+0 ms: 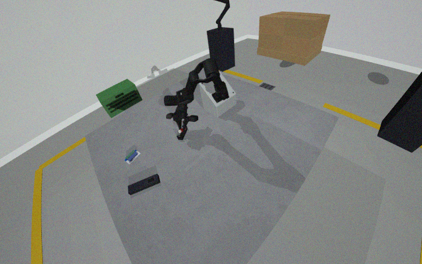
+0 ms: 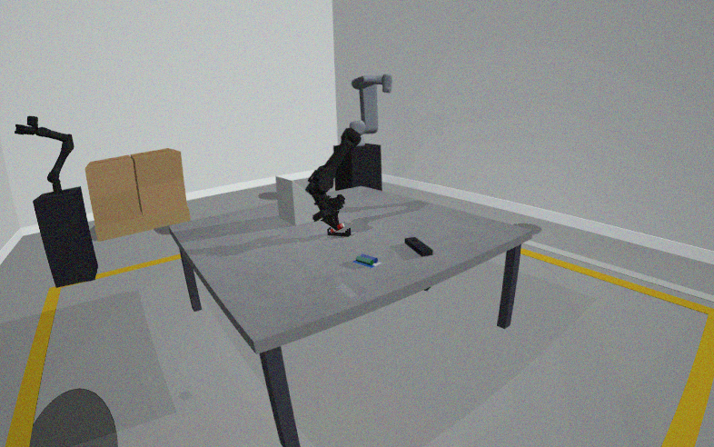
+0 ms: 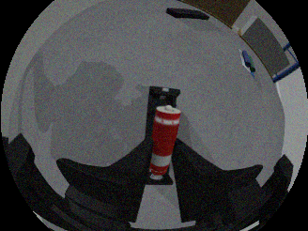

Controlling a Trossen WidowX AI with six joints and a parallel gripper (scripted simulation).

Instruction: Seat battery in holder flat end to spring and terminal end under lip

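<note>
Exterior view, your counter, left to right. Item: pale box. Item: your tool, closed on the red-and-white battery, which is tilted over the black holder, terminal end raised, not seated. Item: blue-and-green piece. Item: black block, lying flat.

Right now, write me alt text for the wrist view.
The pincer grips a red battery with white bands, tilted over a black holder on a gray table. A black block lies near the top edge.
</note>
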